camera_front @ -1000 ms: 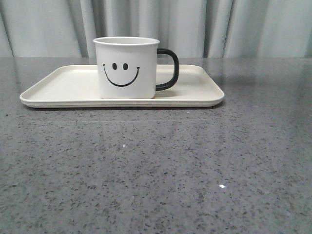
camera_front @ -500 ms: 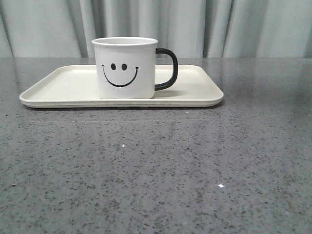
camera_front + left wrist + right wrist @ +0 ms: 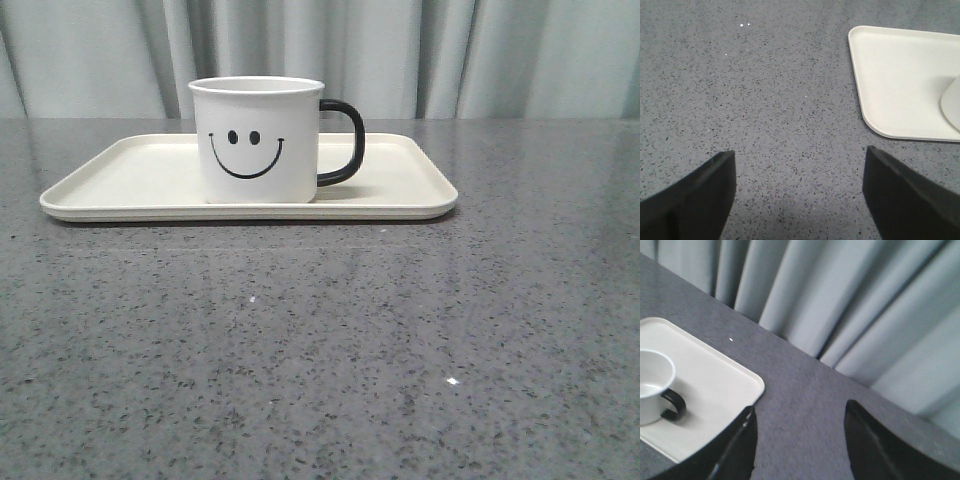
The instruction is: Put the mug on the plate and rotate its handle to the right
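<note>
Both grippers stood clear of the work, neither showing in the front view. Left gripper [image 3: 797, 195]: jaws spread wide, nothing between them but bare speckled grey table [image 3: 765, 100], one corner of the plate [image 3: 900, 80] lying ahead and to one side of it. Right gripper [image 3: 797, 445]: also parted wide, empty, touching nothing, hanging off the plate's right end with curtain [image 3: 850, 305] behind.

Mug [image 3: 258, 140] sat upright on the plate [image 3: 130, 175], roughly mid-length, smiley face toward the front camera. Handle [image 3: 345, 142] pointed to the robot's right, running along the plate's long axis, which lay left to right across the table. From the right wrist view the mug [image 3: 652, 385] and handle [image 3: 674, 405] were near that gripper but apart from it, handle on the near side.

Judgement: placement and handle direction both look met; little appears left to do. Were any trim of the handle needed, the right arm seems the nearer one, since the loop faces it.
</note>
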`<action>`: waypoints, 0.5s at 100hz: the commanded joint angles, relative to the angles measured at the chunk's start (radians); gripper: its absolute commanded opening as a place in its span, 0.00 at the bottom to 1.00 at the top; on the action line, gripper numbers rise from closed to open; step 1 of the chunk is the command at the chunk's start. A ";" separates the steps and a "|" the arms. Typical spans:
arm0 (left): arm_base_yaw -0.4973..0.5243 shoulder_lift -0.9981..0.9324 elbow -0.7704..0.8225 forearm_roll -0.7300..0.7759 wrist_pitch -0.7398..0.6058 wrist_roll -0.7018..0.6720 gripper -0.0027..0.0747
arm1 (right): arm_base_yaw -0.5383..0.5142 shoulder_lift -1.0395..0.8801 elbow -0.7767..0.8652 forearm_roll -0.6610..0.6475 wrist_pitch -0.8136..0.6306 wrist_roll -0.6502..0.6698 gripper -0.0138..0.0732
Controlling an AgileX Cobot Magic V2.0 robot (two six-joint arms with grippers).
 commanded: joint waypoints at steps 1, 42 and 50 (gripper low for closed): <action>0.003 0.001 -0.026 0.007 -0.070 -0.007 0.70 | -0.069 -0.077 0.081 -0.008 -0.076 0.045 0.63; 0.003 0.001 -0.026 0.007 -0.070 -0.007 0.70 | -0.136 -0.342 0.532 -0.008 -0.107 0.211 0.63; 0.003 0.001 -0.026 0.007 -0.070 -0.007 0.70 | -0.136 -0.373 0.573 -0.008 -0.127 0.216 0.63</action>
